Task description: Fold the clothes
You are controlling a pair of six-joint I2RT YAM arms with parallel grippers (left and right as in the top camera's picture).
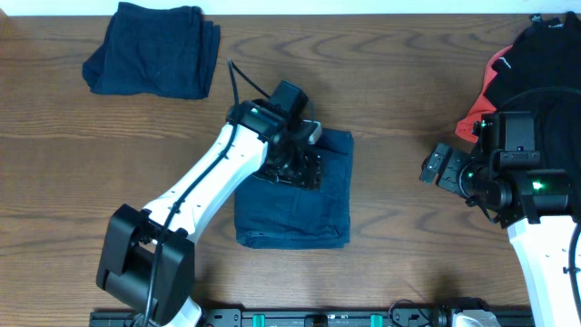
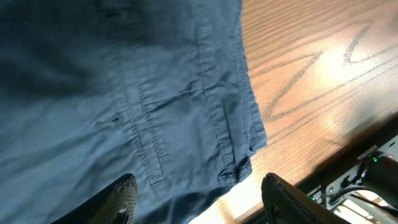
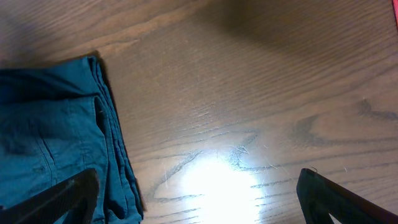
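Observation:
A folded dark blue garment lies in the middle of the table; it fills the left wrist view and shows at the left of the right wrist view. My left gripper hangs over its upper part, open and empty, its fingers well above the cloth near a seam and corner. My right gripper is open and empty over bare wood to the right of the garment, its fingers spread wide.
A second folded dark blue garment lies at the back left. A pile of black and red clothes sits at the back right, behind my right arm. The table's front edge and rail are near.

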